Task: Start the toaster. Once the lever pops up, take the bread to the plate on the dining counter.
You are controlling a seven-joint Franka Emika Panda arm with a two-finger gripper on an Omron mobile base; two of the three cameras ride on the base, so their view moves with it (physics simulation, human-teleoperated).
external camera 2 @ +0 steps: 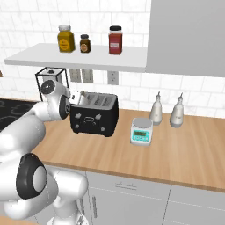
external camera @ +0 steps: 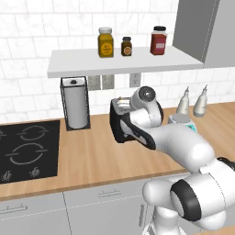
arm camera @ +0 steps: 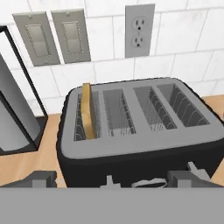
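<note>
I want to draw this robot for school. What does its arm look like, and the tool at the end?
The arm is made of fat, rounded white tubes, smooth and shiny, with black bands where it bends. One joint ends in a round grey cap. No loose cables or writing show. The tool has two small dark grey finger tips, blocky and squared off.

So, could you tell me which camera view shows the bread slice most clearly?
The hand view: the bread stands upright in the toaster's leftmost slot. The right base view shows its top edge above the toaster; in the left base view the arm mostly hides it.
</note>
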